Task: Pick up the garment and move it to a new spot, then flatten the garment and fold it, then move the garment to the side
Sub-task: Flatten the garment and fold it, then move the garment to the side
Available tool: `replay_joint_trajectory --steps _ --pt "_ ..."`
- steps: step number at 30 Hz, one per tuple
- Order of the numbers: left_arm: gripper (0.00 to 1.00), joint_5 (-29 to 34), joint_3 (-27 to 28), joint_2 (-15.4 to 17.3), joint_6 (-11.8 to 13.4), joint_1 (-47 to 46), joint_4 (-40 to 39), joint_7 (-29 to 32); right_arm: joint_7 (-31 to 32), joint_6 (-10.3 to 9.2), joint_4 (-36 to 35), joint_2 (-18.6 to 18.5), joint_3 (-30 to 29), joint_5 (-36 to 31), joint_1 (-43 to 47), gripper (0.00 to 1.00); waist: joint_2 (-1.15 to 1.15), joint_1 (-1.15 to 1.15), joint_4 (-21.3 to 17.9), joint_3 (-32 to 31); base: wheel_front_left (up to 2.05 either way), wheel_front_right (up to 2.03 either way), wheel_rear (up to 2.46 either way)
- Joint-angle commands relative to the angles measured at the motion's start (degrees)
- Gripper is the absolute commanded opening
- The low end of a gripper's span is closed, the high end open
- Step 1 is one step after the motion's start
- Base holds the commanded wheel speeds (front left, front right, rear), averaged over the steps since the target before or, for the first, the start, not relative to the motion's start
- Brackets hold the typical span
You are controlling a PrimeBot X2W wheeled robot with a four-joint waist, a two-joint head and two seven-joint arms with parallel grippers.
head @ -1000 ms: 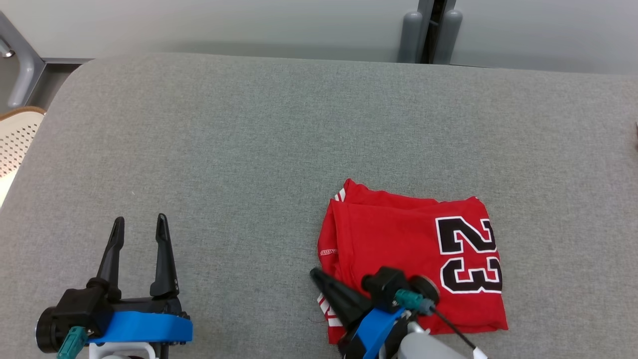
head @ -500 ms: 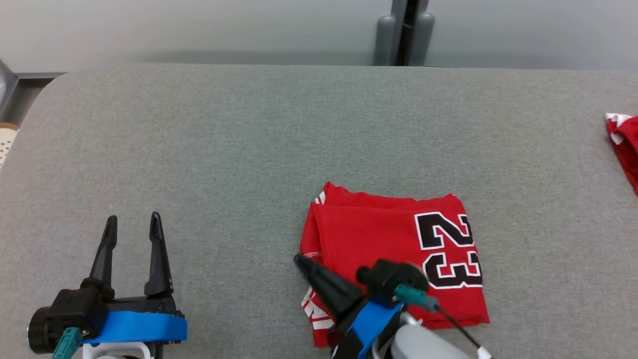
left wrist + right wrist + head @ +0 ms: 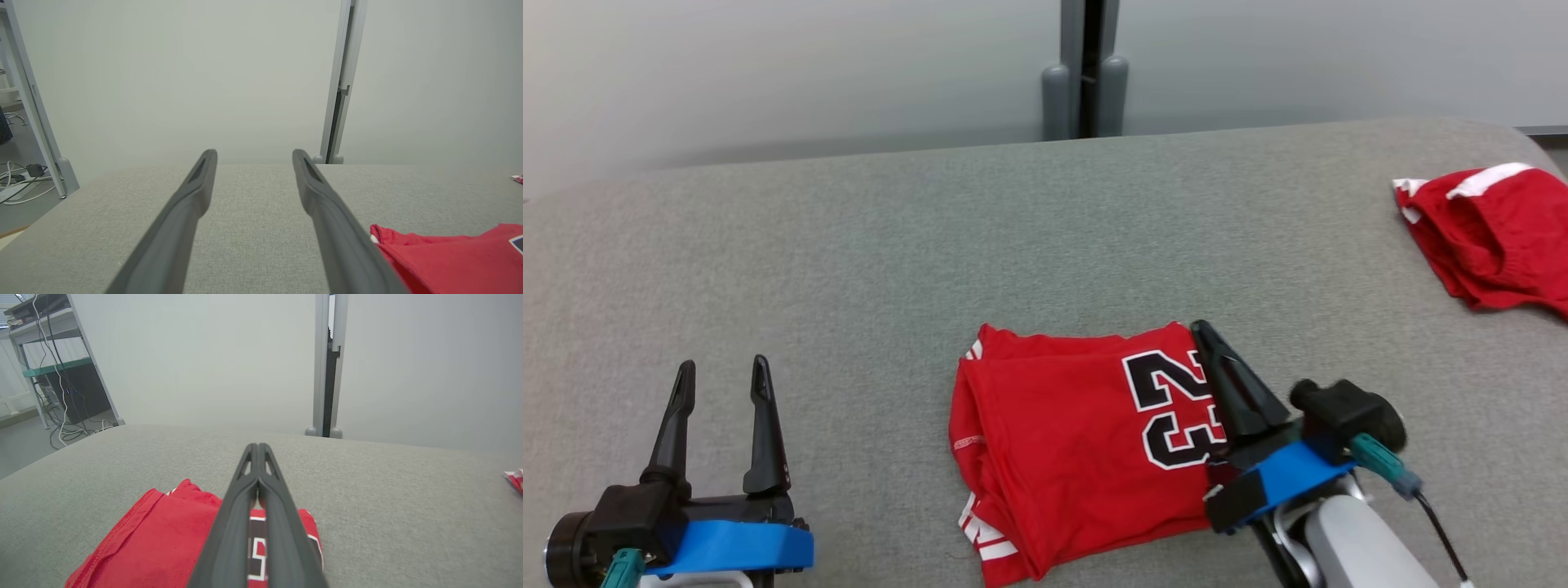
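1. Garment [image 3: 1062, 441]: red, with a black "23" outlined in white. It is folded into a rough rectangle and lies flat on the grey worktop [image 3: 849, 245], toward the near side.
2. Right claw [image 3: 1201, 329]: the fingers are pressed together and hold nothing. They slant over the garment's right edge, with the tips at its far right corner.
3. Left claw [image 3: 723, 367]: the fingers are spread wide and empty, over bare worktop well to the garment's left.
4. Second red cloth [image 3: 1494, 237]: it has white trim and lies bunched at the worktop's far right, well apart from the garment.
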Motion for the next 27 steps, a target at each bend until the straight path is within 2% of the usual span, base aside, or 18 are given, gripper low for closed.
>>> replay_joint_trajectory --steps 1,2,4,14,27 --pt "1.00 0.4 0.4 0.2 -0.2 0.7 -0.3 -0.2 0.0 -0.03 -0.7 -0.4 -1.1 -0.7 1.3 0.09 0.00 0.00 -1.3 -1.1 0.00 0.00 0.00" --pt "1.00 0.5 0.5 0.2 -0.2 1.0 -0.4 -0.2 0.0 -0.03 -1.3 -0.6 -2.5 -1.0 2.2 0.36 0.00 0.00 -1.7 -1.4 0.00 0.00 0.00" --pt "1.00 0.5 0.4 0.2 0.0 1.8 -0.6 -0.2 0.0 -0.03 -2.3 -0.6 -4.8 -1.8 4.2 1.00 0.00 0.00 -2.5 -2.2 0.00 0.00 0.00" --pt "1.00 1.1 -0.1 0.2 -0.2 5.2 -1.5 -0.2 0.0 -0.03 -5.6 0.5 -12.9 -3.8 12.5 1.00 0.00 0.00 -3.2 -5.2 0.00 0.00 0.00" --pt "1.00 1.2 -0.9 0.2 0.0 8.5 -1.6 -0.2 0.0 -0.03 -7.5 1.9 -15.6 -4.7 16.8 1.00 0.00 0.00 -2.6 -7.1 0.00 0.00 0.00"
